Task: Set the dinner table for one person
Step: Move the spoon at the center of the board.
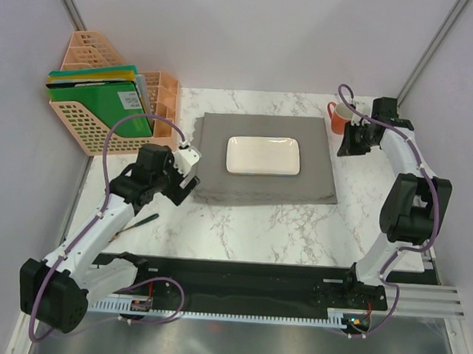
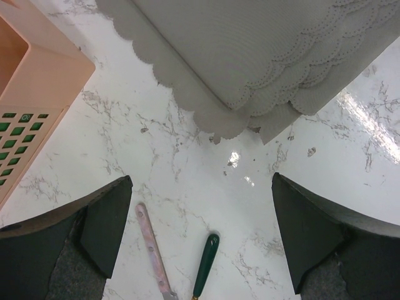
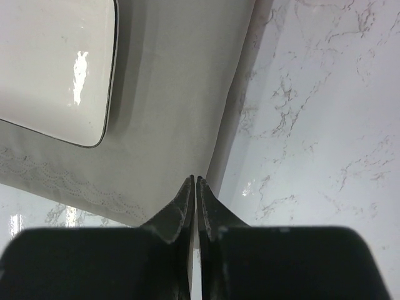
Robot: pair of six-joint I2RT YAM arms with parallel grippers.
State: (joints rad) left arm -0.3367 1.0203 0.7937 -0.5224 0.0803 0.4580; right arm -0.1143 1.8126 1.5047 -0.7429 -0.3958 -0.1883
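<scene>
The dinner table point(image 1: 249, 226), a white marble top with grey veins, fills the floor of the booth in front of both arm bases. A grey scallop-edged placemat point(image 1: 317, 178) lies on its far middle part. On the placemat's centre sits a white rectangular plate point(image 1: 263, 156). Just off the placemat's far right corner stands an orange mug point(image 1: 337, 117). Above the placemat's right edge hangs the right gripper point(image 3: 195, 181), its fingers pressed together with nothing seen between them. Over the bare marble by the placemat's near left corner is the left gripper point(image 2: 201, 178), its jaws spread wide and empty. Below it, nearer than that corner, a pink-handled utensil point(image 2: 150, 240) and a green-handled utensil point(image 2: 206, 256) lie side by side, not touching. Left of the placemat stands a peach file rack point(image 1: 87, 124) holding green folders point(image 1: 104, 105).
</scene>
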